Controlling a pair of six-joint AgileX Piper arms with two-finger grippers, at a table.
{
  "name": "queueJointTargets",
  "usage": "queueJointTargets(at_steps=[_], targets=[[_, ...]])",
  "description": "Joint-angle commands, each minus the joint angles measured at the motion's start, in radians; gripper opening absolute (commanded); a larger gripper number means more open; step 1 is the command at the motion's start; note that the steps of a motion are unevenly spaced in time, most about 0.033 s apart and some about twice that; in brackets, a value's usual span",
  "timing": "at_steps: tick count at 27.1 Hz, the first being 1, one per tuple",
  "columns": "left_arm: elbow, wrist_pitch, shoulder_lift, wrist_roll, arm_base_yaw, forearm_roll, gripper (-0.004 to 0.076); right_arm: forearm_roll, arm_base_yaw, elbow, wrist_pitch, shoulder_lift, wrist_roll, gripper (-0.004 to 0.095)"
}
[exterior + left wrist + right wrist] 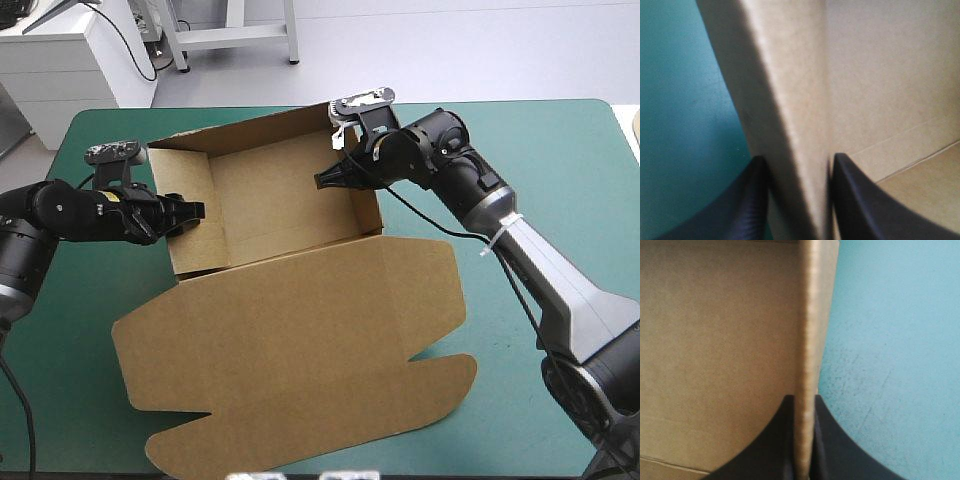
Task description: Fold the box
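Left pincer (192, 212) closing on box (270, 205) left wall | right pincer (328, 180) nipped tight on right wall | step: seating side walls, lid (300, 340) flat | next: probably press walls home.

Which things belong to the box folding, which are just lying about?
Job: box, walls up, lid flat; left end effector, closing on one side wall; right end effector, shut on the opposite wall.
Lying about: only the teal-green cover underneath.
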Motion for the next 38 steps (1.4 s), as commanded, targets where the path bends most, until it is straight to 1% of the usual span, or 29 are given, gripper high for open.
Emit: queueJointTargets(at_steps=[1, 5, 8, 13, 18, 20, 24, 27, 31, 33, 36, 38], targets=[[-0.031, -0.087, -0.026, -0.008, -0.018, -0.088, 0.0004, 0.080, 0.025, -0.030, -0.037, -0.057, 0.005, -0.0019], [-0.031, -0.131, -0.019, -0.001, -0.045, -0.096, -0.0008, -0.001, 0.023, -0.030, -0.005, -0.057, 0.044, -0.0020], [-0.053, -0.164, 0.010, -0.001, -0.093, -0.073, -0.0008, -0.026, 0.003, -0.030, 0.041, -0.057, 0.048, -0.0020], [-0.187, -0.068, 0.136, -0.011, -0.194, 0.067, -0.0008, -0.022, -0.041, -0.029, 0.067, -0.057, 0.065, -0.0020], [-0.309, -0.053, 0.253, -0.118, -0.275, 0.209, -0.0008, -0.033, -0.079, -0.029, 0.203, -0.031, 0.065, -0.0021], [-0.334, -0.043, 0.291, -0.149, -0.285, 0.244, -0.0008, -0.028, -0.092, -0.029, 0.237, -0.011, 0.065, -0.0021], [-0.342, -0.031, 0.363, -0.181, -0.285, 0.248, -0.0008, -0.010, -0.097, -0.029, 0.252, 0.043, 0.075, -0.0021], [-0.342, -0.017, 0.409, -0.182, -0.285, 0.246, -0.0008, 0.025, -0.097, -0.029, 0.252, 0.096, 0.077, -0.0021], [-0.342, -0.003, 0.455, -0.182, -0.285, 0.274, -0.0008, 0.035, -0.097, -0.029, 0.252, 0.160, 0.077, -0.0021], [-0.342, -0.001, 0.472, -0.176, -0.285, 0.295, -0.0008, 0.027, -0.097, -0.029, 0.252, 0.183, 0.057, -0.0021], [-0.342, -0.003, 0.491, -0.167, -0.285, 0.302, -0.0005, -0.035, -0.097, -0.029, 0.252, 0.190, 0.046, -0.0017], [-0.342, -0.008, 0.493, -0.167, -0.285, 0.302, 0.0011, -0.068, -0.097, -0.029, 0.252, 0.190, 0.046, 0.0033]])
